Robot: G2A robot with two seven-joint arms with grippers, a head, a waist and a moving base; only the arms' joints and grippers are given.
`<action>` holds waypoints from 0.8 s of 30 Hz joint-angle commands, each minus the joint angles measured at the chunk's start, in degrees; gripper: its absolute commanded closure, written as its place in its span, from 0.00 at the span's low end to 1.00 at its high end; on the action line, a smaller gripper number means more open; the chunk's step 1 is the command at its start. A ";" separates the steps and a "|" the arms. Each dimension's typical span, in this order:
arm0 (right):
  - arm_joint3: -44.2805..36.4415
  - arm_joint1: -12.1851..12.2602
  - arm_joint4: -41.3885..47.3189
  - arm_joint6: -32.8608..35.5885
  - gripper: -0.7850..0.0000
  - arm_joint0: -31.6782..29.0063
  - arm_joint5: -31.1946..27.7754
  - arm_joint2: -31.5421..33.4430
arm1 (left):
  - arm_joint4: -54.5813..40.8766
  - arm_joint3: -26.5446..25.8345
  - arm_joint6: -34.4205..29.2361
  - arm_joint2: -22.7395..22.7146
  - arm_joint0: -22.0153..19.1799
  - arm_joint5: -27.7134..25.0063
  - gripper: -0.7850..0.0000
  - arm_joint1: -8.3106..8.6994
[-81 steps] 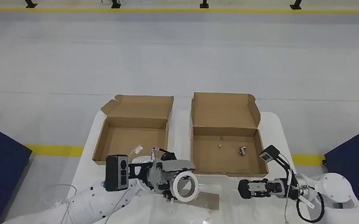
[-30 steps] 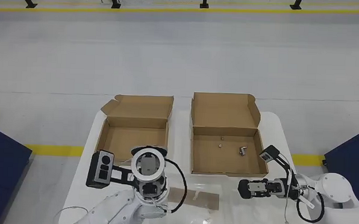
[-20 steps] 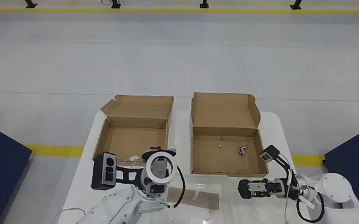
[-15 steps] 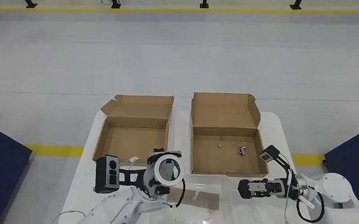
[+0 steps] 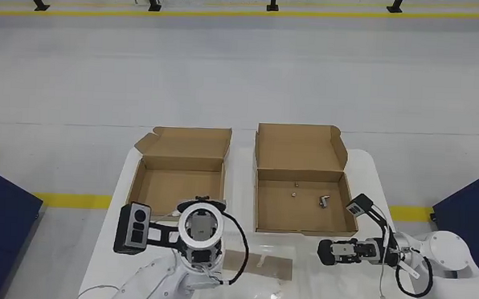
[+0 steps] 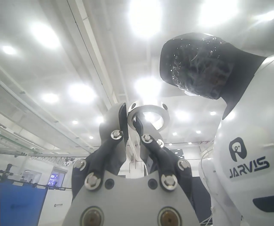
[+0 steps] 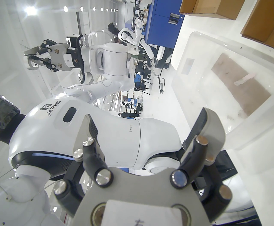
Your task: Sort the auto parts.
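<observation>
watching the left gripper (image 6: 130, 121) turned up toward the ceiling, clamped tight on the metal ring (image 6: 149, 109), pinching its band with one dark pad (image 6: 123, 121) on the outside and the other inside the hole. catching that ring from the top view too, lifted high off the table (image 5: 242, 190) and hanging over the far left corner of the clear bin (image 5: 306, 273), open face turned up at the camera. swinging across to the right gripper (image 7: 145, 113), held well above the table just off the bin's right wall, pointing in toward the bin, fingers spread wide apart and gripping nothing at all. peering down into the bin, picking out a brown pad (image 7: 239, 85) lying flat on its floor toward the far wall, and a pale little stick (image 7: 245, 79) resting on top of that pad. also catching some small bits near the bin's near wall, too small to tell what. moving beyond the bin's far wall, finding two open cardboard boxes side by side with lids folded back. placing the left box (image 5: 176, 191) just past the bin's far left corner, right behind the raised ring. placing the right box (image 5: 301, 216) just past the bin's far right corner, carrying a small metal bracket (image 5: 324, 201) plus two tinier pieces beside it, all well apart from the ring.
</observation>
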 commanded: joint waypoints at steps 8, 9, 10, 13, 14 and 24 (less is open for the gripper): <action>0.00 0.00 0.00 0.00 0.00 0.00 0.00 0.00 | 7.16 2.54 -1.77 -2.21 1.26 0.42 1.00 -0.45; 0.00 0.00 0.00 0.00 0.00 0.00 0.00 0.00 | 7.13 2.57 -1.76 -2.31 1.48 0.36 1.00 -0.54; 0.00 0.00 0.00 0.00 0.00 0.00 0.00 0.00 | 7.20 2.57 -1.82 -2.43 1.61 0.28 1.00 -0.64; 0.00 0.00 0.00 0.00 0.00 0.00 0.00 0.00 | 7.16 2.53 -1.77 -2.77 2.05 -0.02 1.00 -0.94; 0.00 0.00 0.00 0.00 0.00 0.00 0.00 0.00 | 7.00 2.49 -1.69 -2.86 2.20 -0.18 1.00 -1.05; 0.00 0.00 0.00 0.00 0.00 0.00 0.00 0.00 | 2.44 1.25 -2.12 -2.87 2.87 -2.12 1.00 -2.21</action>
